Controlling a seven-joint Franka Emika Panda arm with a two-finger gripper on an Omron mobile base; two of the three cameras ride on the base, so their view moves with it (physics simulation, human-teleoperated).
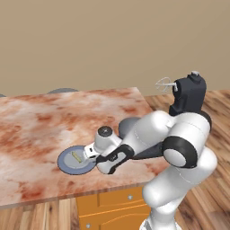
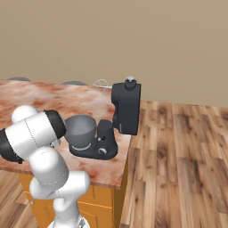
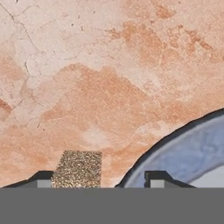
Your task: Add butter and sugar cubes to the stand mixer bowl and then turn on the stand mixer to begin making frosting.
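Sugar cube [image 3: 78,169], speckled tan, on the marbled tabletop [image 3: 109,87] just beside the blue-grey plate [image 3: 192,148], flanked by spread fingers [image 3: 39,180], contact unclear, butter [image 1: 77,157] on that plate, stand mixer [image 2: 120,120] with grey bowl [image 2: 81,130] at the tabletop's right end
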